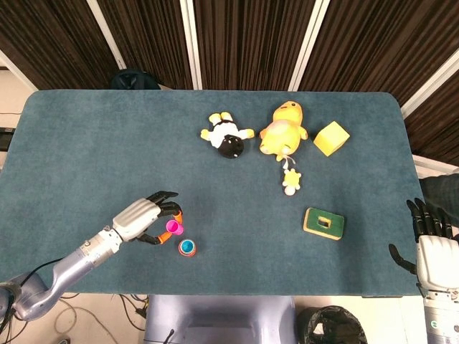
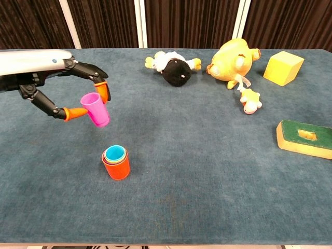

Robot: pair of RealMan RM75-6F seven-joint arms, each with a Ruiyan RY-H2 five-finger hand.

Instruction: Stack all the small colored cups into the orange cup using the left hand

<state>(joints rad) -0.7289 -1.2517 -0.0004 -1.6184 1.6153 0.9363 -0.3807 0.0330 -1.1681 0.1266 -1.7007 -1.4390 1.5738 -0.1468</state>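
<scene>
The left robot hand [image 2: 62,85] pinches a magenta cup [image 2: 95,109] between orange-tipped fingers [image 2: 102,91], tilted and raised off the blue surface [image 2: 207,171], just up-left of the orange cup [image 2: 116,163] with smaller cups nested inside. The right robot hand [image 1: 433,247] hovers spread at the surface's edge.

The head view is looking almost straight down from high above, taking in the whole table [image 1: 86,143] with all 4 edges, the dark curtain beyond its far edge and floor past its near edge. The chest view is sitting much lower and closer, near the table's near edge, facing obliquely down toward the far edge and cropping both side edges. The 2 views are sharing the middle of the table: the orange cup [image 1: 187,248] [image 2: 118,165], the yellow block [image 1: 330,137] [image 2: 282,67] and the green block [image 1: 323,223] [image 2: 305,138].
</scene>
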